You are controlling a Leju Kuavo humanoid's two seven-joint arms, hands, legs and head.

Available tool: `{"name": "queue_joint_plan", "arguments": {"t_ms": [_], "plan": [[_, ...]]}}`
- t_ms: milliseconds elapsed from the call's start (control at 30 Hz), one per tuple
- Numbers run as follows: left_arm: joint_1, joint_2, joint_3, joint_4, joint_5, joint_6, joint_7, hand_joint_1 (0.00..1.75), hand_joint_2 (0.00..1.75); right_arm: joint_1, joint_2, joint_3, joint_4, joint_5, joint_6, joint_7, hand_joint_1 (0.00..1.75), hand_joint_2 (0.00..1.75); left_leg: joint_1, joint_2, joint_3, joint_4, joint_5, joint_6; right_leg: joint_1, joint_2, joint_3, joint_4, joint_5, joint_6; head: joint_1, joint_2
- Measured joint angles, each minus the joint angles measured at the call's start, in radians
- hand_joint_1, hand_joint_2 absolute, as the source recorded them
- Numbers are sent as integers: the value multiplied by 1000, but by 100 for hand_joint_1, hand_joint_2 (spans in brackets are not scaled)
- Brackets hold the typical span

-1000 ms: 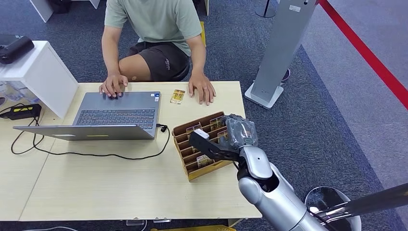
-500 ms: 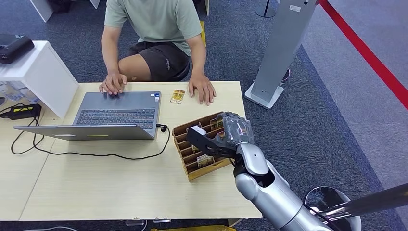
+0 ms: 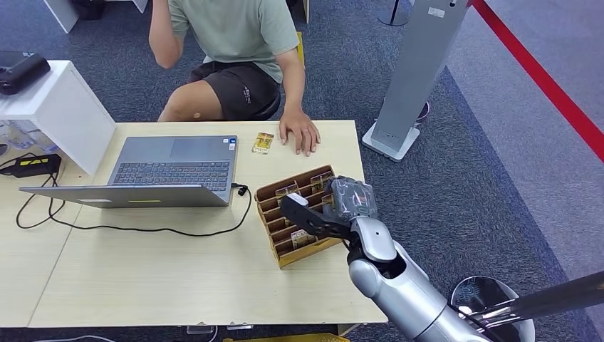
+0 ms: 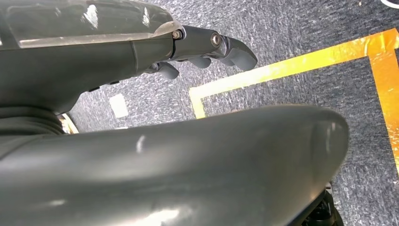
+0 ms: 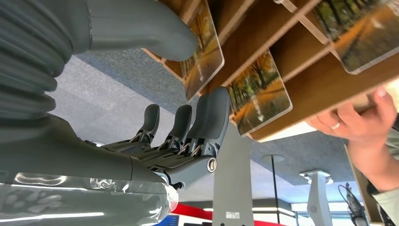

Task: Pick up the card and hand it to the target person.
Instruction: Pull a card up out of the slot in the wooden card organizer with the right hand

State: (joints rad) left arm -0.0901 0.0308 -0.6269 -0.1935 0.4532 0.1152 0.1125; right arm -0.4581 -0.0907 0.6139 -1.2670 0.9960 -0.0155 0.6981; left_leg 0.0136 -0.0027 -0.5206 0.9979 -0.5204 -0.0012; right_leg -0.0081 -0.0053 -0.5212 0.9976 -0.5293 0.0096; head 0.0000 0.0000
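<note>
A wooden slotted rack [image 3: 285, 258] holds several cards with an autumn picture near the table's right edge. My right hand [image 3: 335, 206] hangs over the rack's right half. In the right wrist view its thumb [image 5: 155, 28] and a finger [image 5: 211, 110] are spread open near one card [image 5: 204, 61] while it still sits in its slot in the rack [image 5: 324, 84]. Another card [image 3: 263, 142] lies flat on the table in front of the seated person [image 3: 235, 43], beside their hand [image 3: 299, 133]. My left hand [image 4: 202, 47] hangs over the carpet, fingers loosely apart, holding nothing.
An open laptop [image 3: 171, 171] with a black cable [image 3: 142, 229] takes the table's middle left. A white box shelf [image 3: 64, 107] stands at the left. A grey pillar stand [image 3: 413, 71] rises off the table's right, on carpet marked with a red line [image 3: 548, 85].
The person has lifted one arm off the laptop and raised it out of the picture. My right hand has shifted a little over the rack's cards.
</note>
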Motion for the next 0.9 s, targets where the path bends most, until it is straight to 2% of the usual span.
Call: {"name": "queue_joint_plan", "arguments": {"t_ms": [400,733,800,900], "plan": [[2,-1,-3,-1,4,1,1,0,0,14,2,-3,8,-1,1,0,80,175,0,1,0,0,0,0,0,1,-1,0,0,0,0,0],[3,0,-3,-1,10,3,-1,0,0,17,3,-5,2,4,-1,0,88,175,0,1,0,-1,1,0,0,1,0,0,1,0,0,0],[3,0,-3,-2,11,3,-2,0,0,16,3,-4,3,4,-1,0,94,175,0,1,0,0,0,0,0,1,0,0,0,0,0,0],[4,0,-3,-2,11,3,-3,0,0,15,3,-3,4,4,0,0,123,175,0,1,0,0,0,0,0,1,0,0,0,0,0,0]]}}
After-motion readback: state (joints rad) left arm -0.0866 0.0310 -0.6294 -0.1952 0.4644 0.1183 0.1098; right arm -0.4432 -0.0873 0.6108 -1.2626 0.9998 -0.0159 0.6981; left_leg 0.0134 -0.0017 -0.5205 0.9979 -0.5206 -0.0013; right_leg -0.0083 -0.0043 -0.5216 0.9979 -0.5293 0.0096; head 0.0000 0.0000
